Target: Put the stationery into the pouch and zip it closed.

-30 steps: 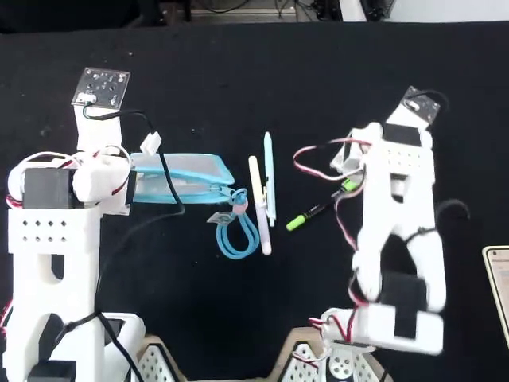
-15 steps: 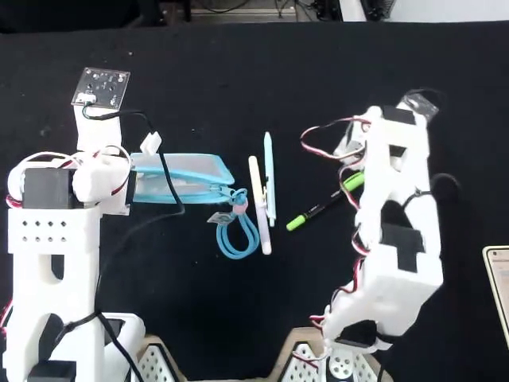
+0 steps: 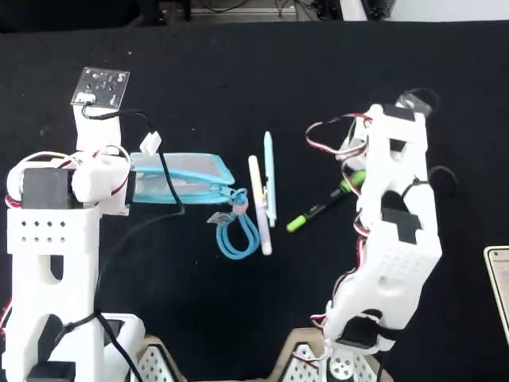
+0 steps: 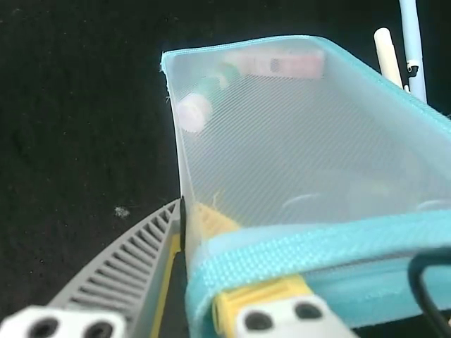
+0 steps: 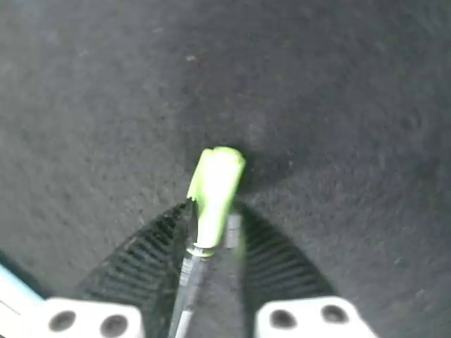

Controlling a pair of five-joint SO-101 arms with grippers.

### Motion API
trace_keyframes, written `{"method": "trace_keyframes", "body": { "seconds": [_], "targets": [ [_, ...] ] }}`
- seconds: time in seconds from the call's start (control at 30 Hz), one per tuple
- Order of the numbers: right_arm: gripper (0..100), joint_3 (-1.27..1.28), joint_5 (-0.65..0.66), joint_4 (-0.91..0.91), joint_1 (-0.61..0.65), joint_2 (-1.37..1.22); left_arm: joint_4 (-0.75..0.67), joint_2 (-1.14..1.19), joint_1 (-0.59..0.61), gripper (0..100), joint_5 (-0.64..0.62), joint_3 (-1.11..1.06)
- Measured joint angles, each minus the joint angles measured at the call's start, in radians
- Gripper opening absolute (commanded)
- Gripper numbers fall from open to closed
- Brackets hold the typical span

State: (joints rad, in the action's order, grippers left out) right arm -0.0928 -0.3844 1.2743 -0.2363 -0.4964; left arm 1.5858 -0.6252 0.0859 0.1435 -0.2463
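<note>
Spanning the whole working area, the black fabric tabletop point(image 3: 238, 79) ends at a far edge with dark cables point(image 3: 231, 9) beyond it. The left hand point(image 4: 184, 211) is clamped on the translucent turquoise-trimmed mesh pouch point(image 3: 187, 179), which is held up above the fabric. The right hand point(image 5: 211, 215) is closed on the green-capped black pen point(image 3: 314, 212), which lies on the fabric. A pale yellow pen point(image 3: 256, 191) and a light blue pen point(image 3: 269, 171) lie side by side between them.

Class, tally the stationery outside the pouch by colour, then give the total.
Pale yellow pen: 1
Light blue pen: 1
Green-capped black pen: 1
Total outside the pouch: 3
</note>
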Motion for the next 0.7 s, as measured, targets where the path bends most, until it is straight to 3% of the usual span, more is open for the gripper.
{"method": "trace_keyframes", "body": {
  "seconds": [0.37,0.53,0.7],
  "targets": [
    [2.5,-0.08,0.342,0.133,0.031,0.0,0.0,0.0,0.0,3,0.0,0.0],
    [21.2,-0.081,0.264,0.137,0.028,0.0,0.0,0.0,0.0,3,0.0,0.0],
    [20.3,-0.144,0.114,0.137,0.028,-0.046,0.0,0.0,0.0,3,0.0,0.0]
  ]
}}
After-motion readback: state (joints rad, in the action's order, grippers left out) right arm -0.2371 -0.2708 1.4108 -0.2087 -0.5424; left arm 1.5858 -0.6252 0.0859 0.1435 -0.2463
